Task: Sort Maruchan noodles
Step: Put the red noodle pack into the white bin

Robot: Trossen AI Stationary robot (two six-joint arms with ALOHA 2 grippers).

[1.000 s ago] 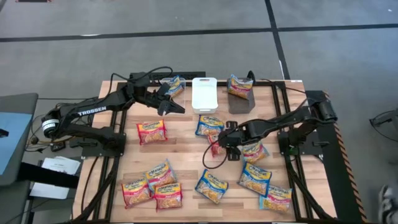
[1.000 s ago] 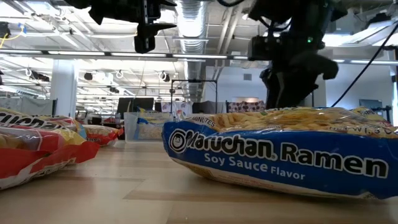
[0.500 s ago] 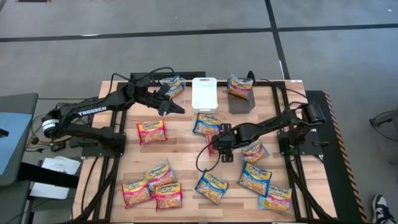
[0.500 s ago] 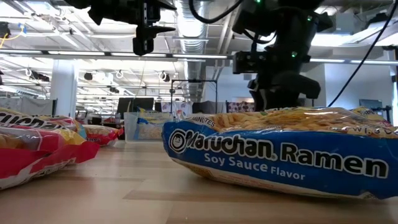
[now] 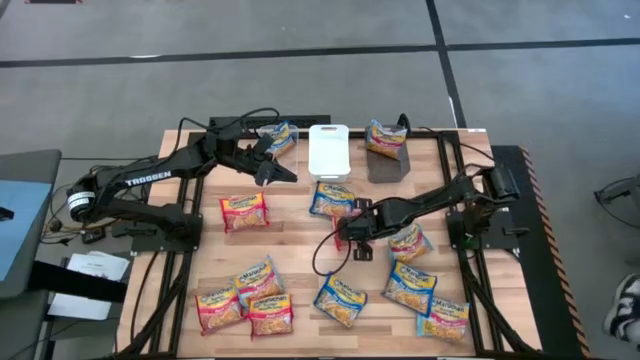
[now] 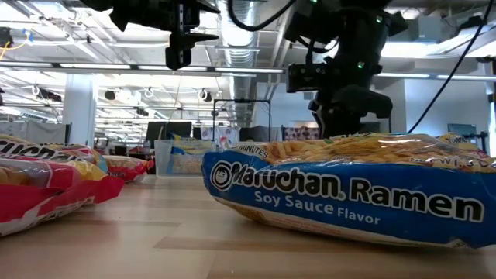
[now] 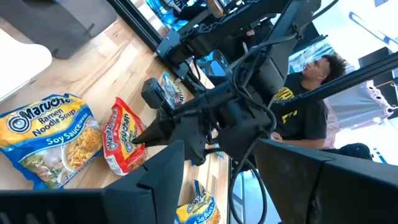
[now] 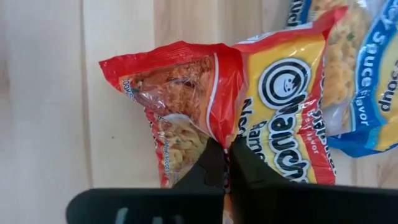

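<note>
Right arm's fingers (image 8: 225,160) shifted left, pinching red packet (image 8: 217,106), left's (image 5: 285,172) spread, grey bin (image 5: 388,165) holding packet (image 5: 384,136)

Three bins are placed in a row at the far edge of the table (image 5: 300,225): a clear bin (image 5: 279,138) on the left, a white bin (image 5: 328,150) in the middle, a dark grey bin (image 5: 387,163) on the right. One Maruchan packet (image 5: 385,137) is seen on the grey bin. Another is in the clear bin. The other packets (image 5: 245,297) are scattered nearer the front. The right gripper (image 5: 345,232) is located over the table centre, the left gripper (image 5: 284,172) just before the clear bin.
</note>
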